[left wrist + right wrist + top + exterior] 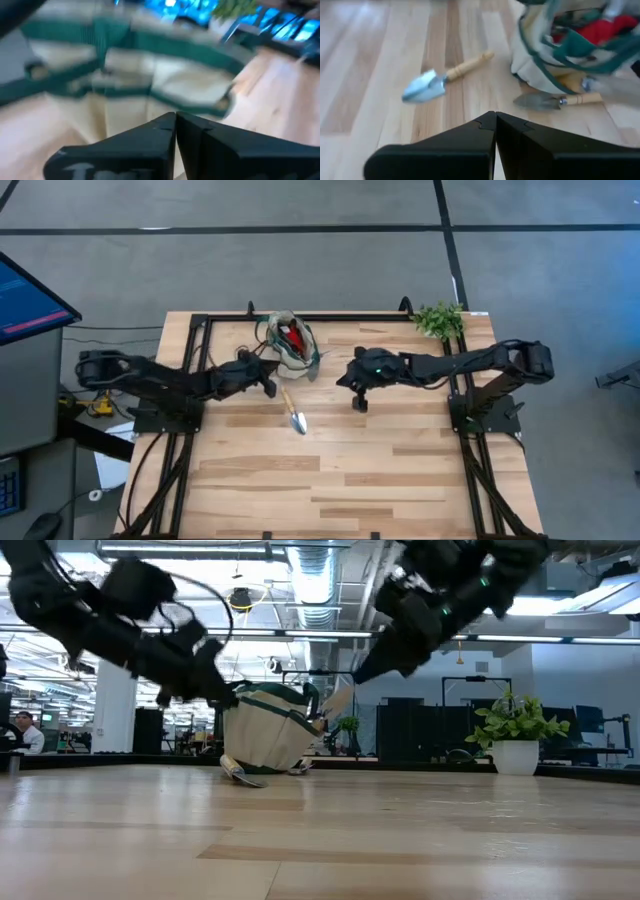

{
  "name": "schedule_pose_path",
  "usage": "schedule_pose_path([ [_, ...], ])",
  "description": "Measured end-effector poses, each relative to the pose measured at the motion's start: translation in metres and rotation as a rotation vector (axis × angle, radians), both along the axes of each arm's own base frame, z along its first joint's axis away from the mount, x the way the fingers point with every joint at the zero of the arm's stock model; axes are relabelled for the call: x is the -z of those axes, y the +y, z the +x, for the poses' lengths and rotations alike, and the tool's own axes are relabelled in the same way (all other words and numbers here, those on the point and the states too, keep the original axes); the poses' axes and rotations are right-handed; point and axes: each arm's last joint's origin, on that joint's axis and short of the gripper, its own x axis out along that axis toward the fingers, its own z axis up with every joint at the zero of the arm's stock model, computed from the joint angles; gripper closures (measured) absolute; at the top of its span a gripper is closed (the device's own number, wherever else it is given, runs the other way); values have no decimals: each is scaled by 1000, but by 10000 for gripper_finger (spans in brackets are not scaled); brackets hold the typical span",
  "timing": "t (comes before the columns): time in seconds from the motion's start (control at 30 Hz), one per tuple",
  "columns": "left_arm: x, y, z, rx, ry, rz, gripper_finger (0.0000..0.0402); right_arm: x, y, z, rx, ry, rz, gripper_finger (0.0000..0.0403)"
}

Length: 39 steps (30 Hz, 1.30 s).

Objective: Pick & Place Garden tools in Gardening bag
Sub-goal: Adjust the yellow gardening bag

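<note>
The beige gardening bag (288, 342) with green trim stands tilted at the table's far middle, with a red piece (606, 28) inside it. It also shows in the low view (265, 730). One wooden-handled trowel (295, 416) lies flat on the table in front of the bag. A second trowel (551, 101) lies at the bag's base. My left gripper (268, 386) is shut and empty, close to the bag's near left side. My right gripper (358, 402) is shut and empty, above the table to the right of the bag and the trowels. My left gripper is right beside the gardening bag's wall (150, 85). I cannot tell whether it touches the bag.
A leafy green plant in a white pot (438, 320) stands at the far right corner. Dark frame rails (190, 380) run along the table's left and right sides. Bare wood (340, 480) fills the near half.
</note>
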Motion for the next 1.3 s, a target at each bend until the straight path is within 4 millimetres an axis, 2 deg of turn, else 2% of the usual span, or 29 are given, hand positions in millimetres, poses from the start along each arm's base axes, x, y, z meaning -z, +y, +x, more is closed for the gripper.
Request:
schedule_pose_path([
  [0.2,-34,-17,-9,106,-103,127,401,26,-17,-27,104,-206,179,403],
  [0.4,-54,-33,-18,197,-183,194,401,46,-24,-41,215,-260,301,403],
  [0.57,-56,-41,-19,236,-204,190,401,53,-41,-36,342,-341,310,403],
  [0.67,-55,-45,-18,241,-197,186,401,60,-59,-34,414,-388,339,403],
  [0.8,-55,-52,-18,275,-214,161,401,77,-85,-31,514,-356,373,403],
  [0.97,-55,-59,-18,310,-221,154,401,85,-115,-17,491,-350,444,403],
  [1.2,-56,-62,-19,313,-227,155,401,83,-164,-1,478,-345,608,403],
  [1.3,-56,-62,-19,311,-227,155,401,74,-182,3,506,-296,635,403],
])
